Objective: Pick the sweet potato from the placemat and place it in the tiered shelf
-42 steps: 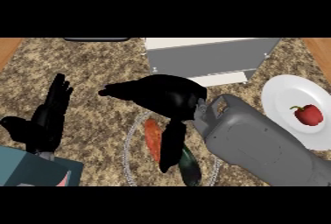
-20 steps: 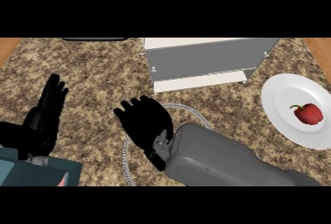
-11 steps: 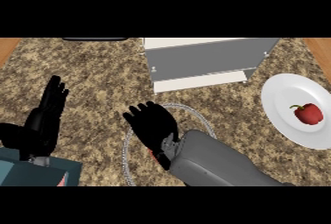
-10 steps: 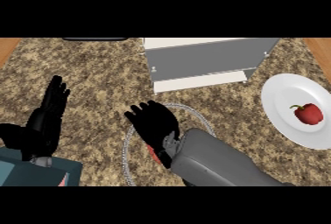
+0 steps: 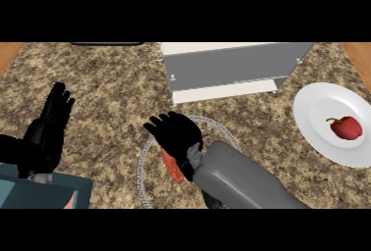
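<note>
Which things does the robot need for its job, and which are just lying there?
For the job: sweet potato, placemat, shelf, right hand.
Just lying about: plate, red pepper, left hand resting at the left.

Shelf (image 5: 232,71) stood at far edge of counter (image 5: 109,93), ahead of you. Placemat (image 5: 145,162) lay near centre, sweet potato (image 5: 172,169) on it, right hand (image 5: 176,137) over it. Plate (image 5: 322,105) sat right, pepper (image 5: 346,127) on it. Left hand (image 5: 49,125) rested at left.
</note>
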You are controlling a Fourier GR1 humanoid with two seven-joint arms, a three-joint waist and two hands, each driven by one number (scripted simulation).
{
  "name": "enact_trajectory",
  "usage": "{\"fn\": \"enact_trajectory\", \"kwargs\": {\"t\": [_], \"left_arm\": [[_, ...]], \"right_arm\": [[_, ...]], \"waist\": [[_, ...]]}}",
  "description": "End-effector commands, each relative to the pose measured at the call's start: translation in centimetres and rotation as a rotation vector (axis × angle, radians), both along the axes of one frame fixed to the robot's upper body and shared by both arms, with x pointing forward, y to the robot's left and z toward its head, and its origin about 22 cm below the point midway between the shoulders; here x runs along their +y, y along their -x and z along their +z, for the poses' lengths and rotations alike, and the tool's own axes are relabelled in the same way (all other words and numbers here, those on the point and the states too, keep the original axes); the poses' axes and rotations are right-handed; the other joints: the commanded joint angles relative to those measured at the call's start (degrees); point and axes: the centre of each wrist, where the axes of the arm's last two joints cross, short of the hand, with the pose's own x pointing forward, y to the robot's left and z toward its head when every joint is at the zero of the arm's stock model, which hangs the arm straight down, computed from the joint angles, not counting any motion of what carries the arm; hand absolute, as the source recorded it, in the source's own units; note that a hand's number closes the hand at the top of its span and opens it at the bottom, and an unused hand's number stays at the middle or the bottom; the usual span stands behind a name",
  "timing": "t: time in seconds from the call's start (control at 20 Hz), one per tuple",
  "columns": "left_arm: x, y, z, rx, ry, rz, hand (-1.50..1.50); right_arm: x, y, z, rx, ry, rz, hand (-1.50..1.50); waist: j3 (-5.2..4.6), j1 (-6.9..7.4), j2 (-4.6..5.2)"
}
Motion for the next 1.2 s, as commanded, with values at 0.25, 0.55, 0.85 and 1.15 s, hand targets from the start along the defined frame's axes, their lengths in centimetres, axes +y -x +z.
{"fn": "enact_trajectory", "kwargs": {"t": [0.25,0.55,0.85,1.15], "left_arm": [[-0.6,0.6,-0.5,-0.008,0.006,-0.004,0.00],[-1.6,-0.5,-0.1,-0.001,-0.002,-0.019,0.00],[-1.3,-0.5,1.3,-0.008,-0.001,0.008,0.00],[-0.3,1.5,-0.7,0.018,-0.003,0.023,0.00]], "right_arm": [[0.8,0.7,-2.1,0.000,-0.031,-0.011,-1.50],[-0.4,0.0,-5.5,0.065,0.044,0.024,1.50],[-0.2,1.0,-6.9,-0.071,0.035,0.133,1.50],[-2.9,0.9,-7.1,-0.036,0.056,-0.440,1.50]], "waist": [[-0.01,0.54,0.01],[0.00,0.23,0.07],[0.01,0.33,0.09],[-0.03,-1.56,-0.75]]}}
